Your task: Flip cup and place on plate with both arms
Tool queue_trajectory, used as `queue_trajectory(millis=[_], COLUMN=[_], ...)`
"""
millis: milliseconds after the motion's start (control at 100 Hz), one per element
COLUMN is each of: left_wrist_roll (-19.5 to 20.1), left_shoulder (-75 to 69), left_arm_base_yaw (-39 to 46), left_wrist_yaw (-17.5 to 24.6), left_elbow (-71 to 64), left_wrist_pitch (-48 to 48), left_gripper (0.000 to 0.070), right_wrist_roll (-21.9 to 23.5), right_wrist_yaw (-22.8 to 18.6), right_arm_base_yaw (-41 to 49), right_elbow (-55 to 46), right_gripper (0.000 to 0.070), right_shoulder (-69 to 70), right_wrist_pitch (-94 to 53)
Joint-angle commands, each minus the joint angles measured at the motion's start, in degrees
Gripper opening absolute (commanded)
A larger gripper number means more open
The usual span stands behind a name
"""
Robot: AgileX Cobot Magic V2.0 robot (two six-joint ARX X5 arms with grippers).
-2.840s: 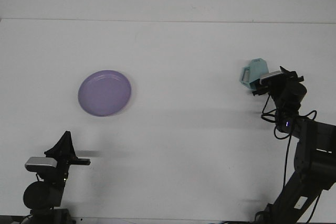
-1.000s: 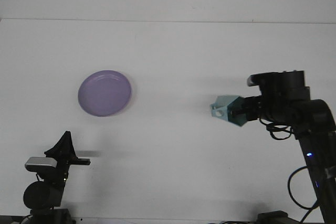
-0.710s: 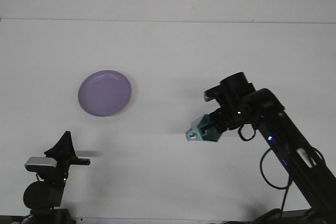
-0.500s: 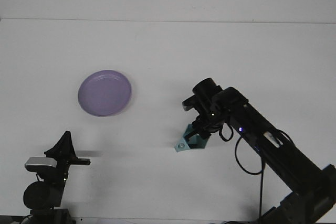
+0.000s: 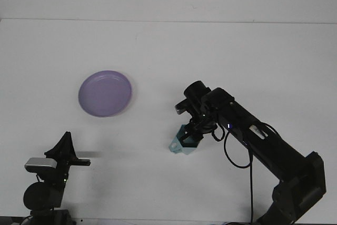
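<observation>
Front view of the set-down that closes the right arm's share of the work. The right arm reaches far across the white table point(image 5: 221, 51) toward its middle, and the right gripper point(image 5: 191, 133) points down with its fingers closed on the upper part of the light teal cup point(image 5: 181, 143); the opening between them is taken up by the cup, and no gap can be made out. The cup sits directly under the gripper, low against the tabletop; whether its base already rests on the surface or hangs just above it cannot be told from this angle. A small ring, apparently the handle, projects from the cup's lower left edge, away from the arm. Its orientation, mouth up or mouth down, is not resolved here. The purple plate point(image 5: 105, 93) lies well apart from the gripper, up and to the left, and is bare. The left gripper point(image 5: 66, 148) is parked low at the near left corner, far from both cup and plate; its fingers are closed. Judged from this layout, the cup is about halfway to its goal. The next move calls for the right fingers to release without tipping the cup and withdraw upward, leaving room for the left arm to take it across to the plate.
</observation>
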Motion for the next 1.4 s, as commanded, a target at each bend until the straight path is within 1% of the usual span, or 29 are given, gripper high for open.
queue_trajectory(millis=[0, 40, 90, 170, 290, 420, 480, 540, 610, 690, 830, 910, 1090, 1190, 1310, 1350, 1390], left_wrist_roll=[-2.54, -4.04, -6.95, -11.47, -16.81, -19.28, -19.3, -19.26, -17.62, -15.23, -11.85, -9.2, -3.89, -0.35, 1.49, 1.68, 1.92], left_shoulder=[-0.09, -0.09, -0.09, -0.09, -0.04, 1.42, 3.28, 6.14, 10.34, 16.22, 27.43, 33.81, 47.67, 55.12, 63.73, 66.49, 69.29], left_arm_base_yaw=[0.02, 0.02, 0.02, 0.02, 0.02, 0.0, 0.0, 0.0, -0.02, -0.11, -1.44, -3.63, -12.15, -17.57, -23.1, -24.76, -26.4], left_wrist_yaw=[-0.09, -0.09, -0.11, -0.09, 0.94, 5.46, 7.82, 10.1, 12.74, 15.89, 20.98, 22.95, 23.15, 23.12, 23.08, 23.08, 23.08], left_elbow=[-1.05, -0.94, -0.72, -0.04, 2.23, 6.88, 10.16, 13.97, 18.69, 24.3, 33.7, 38.53, 48.72, 54.16, 60.7, 62.95, 65.26], left_wrist_pitch=[0.63, 0.66, 0.63, 0.63, 0.52, -0.17, -1.7, -3.76, -6.23, -9.73, -16.26, -19.37, -28.15, -33.11, -37.92, -39.19, -40.37], left_gripper=[0.0014, 0.0014, 0.0013, 0.0012, 0.0012, 0.0013, 0.0013, 0.0013, 0.0012, 0.0013, 0.0013, 0.0013, 0.0013, 0.0013, 0.002, 0.0042, 0.0103], right_wrist_roll=[-1.64, -2.34, -2.91, -2.91, -2.84, -2.84, -2.84, -2.54, -1.42, 0.2, 0.26, 0.39, 0.42, 0.42, 0.42, 0.42, 0.39], right_wrist_yaw=[-0.09, -0.09, -0.11, -0.11, -0.24, -0.55, -0.37, 0.87, 1.79, 1.79, 1.42, 1.4, 1.57, 1.53, 1.49, 1.49, 1.46], right_arm_base_yaw=[-0.02, -0.44, -0.81, -1.9, -4.46, -8.63, -11.02, -13.9, -17.42, -21.14, -25.77, -26.88, -27.26, -27.26, -27.26, -27.26, -27.26], right_elbow=[1.16, 1.42, 1.79, 1.88, 1.88, 0.63, -2.23, -7.17, -14.86, -24.13, -37.24, -43.04, -51.28, -52.7, -52.78, -52.78, -52.78], right_gripper=[0.038, 0.0386, 0.0386, 0.0386, 0.0385, 0.0384, 0.0383, 0.0369, 0.0344, 0.0341, 0.0341, 0.0341, 0.0341, 0.0341, 0.0341, 0.0341, 0.0341], right_shoulder=[0.74, 0.17, -0.81, -4.09, -11.43, -21.29, -26.58, -32.68, -40.3, -48.74, -60.59, -65.55, -72.46, -73.35, -73.33, -73.33, -73.33], right_wrist_pitch=[-0.52, -0.94, -1.11, 0.15, 3.96, 9.97, 14.03, 18.99, 25.83, 33.27, 41.31, 44.15, 46.71, 46.45, 46.75, 46.8, 46.77])
